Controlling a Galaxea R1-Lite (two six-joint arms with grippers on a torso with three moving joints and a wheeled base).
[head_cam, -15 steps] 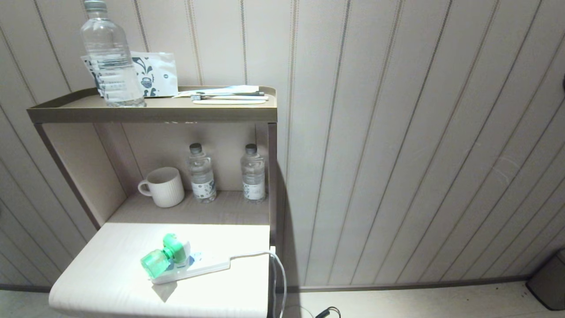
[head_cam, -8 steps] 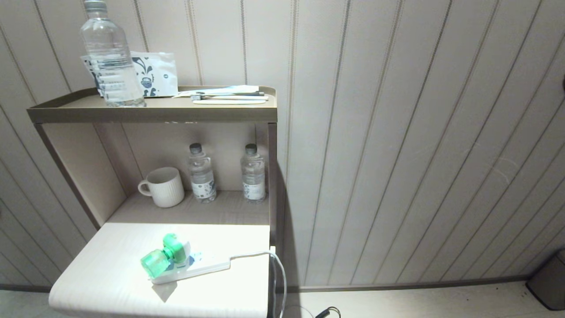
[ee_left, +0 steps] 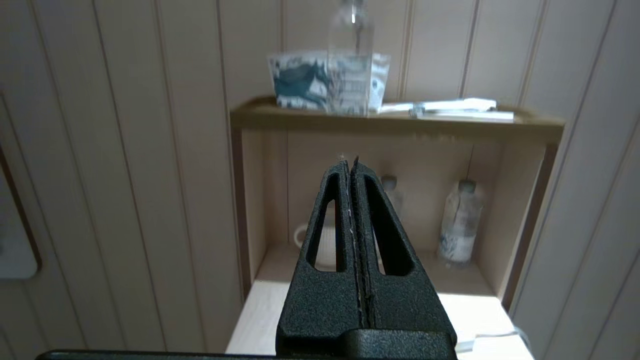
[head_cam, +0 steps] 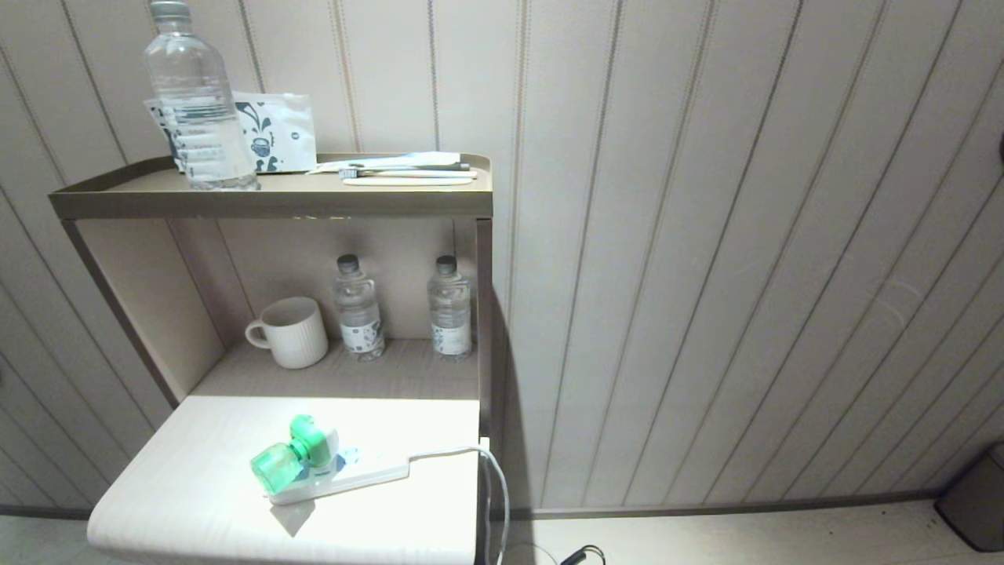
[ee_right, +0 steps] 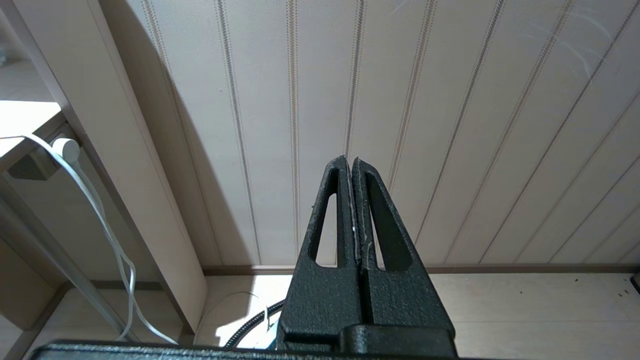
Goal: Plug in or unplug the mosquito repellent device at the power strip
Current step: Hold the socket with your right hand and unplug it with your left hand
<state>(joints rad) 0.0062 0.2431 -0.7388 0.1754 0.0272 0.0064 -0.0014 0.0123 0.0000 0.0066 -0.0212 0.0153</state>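
Note:
The mosquito repellent device, green bottle and green-topped white head, sits plugged on the left end of the white power strip, which lies on the pale lower tabletop. Its white cord drops over the table's right edge. Neither arm shows in the head view. My left gripper is shut and empty, held in front of the shelf unit and well back from the table; the device is hidden behind it. My right gripper is shut and empty, facing the panelled wall beside the unit.
A ribbed white mug and two small water bottles stand in the shelf niche. On the top shelf are a large bottle, a printed packet and flat items. A dark bin stands at the far right on the floor.

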